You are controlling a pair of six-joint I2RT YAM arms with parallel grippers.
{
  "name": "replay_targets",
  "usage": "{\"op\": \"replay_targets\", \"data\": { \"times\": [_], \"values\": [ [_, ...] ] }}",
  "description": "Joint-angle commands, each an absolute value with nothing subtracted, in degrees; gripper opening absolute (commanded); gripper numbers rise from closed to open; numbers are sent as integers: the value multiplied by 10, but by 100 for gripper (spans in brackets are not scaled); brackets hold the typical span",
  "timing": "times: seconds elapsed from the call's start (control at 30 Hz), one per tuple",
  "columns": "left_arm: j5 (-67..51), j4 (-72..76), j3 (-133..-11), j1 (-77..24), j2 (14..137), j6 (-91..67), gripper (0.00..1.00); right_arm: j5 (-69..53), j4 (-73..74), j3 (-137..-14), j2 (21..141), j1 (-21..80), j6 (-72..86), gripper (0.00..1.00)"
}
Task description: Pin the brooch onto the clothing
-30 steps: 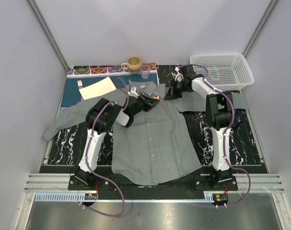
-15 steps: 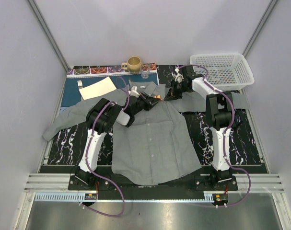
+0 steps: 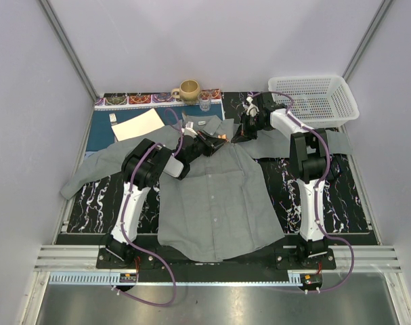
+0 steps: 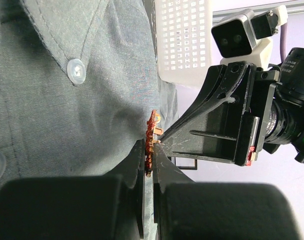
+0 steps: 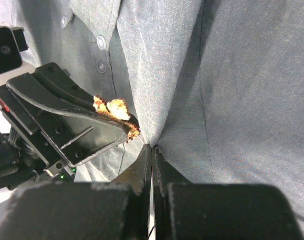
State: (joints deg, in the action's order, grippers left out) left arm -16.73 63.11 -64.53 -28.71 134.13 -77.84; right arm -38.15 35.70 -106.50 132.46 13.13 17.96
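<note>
The shirt (image 3: 215, 203) lies flat with its hem at 6 o'clock between the arm bases. Its sleeves spread toward 9 and 3, and bare table (image 3: 90, 196) shows on either side. Up at the collar the two grippers meet tip to tip. The left gripper (image 4: 149, 145) is clamped on the brooch (image 4: 152, 125), right at the cloth. The right gripper (image 5: 152, 149) pinches a ridge of fabric. The right wrist view alone shows the brooch's petalled face; from above it is an orange speck. A mug (image 3: 189, 89) at 12 and a white basket (image 3: 312, 79) at 1 o'clock line the far edge.
</note>
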Motion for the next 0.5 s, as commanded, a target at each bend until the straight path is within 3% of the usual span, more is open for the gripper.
{"op": "replay_targets", "data": {
  "times": [0.0,0.47],
  "values": [
    [-200,699,-646,-308,1331,-770,0,-403,325,-1101,1328,144,186,0],
    [-199,700,-631,-297,1317,-756,0,-401,322,-1094,1317,140,183,0]
  ]
}}
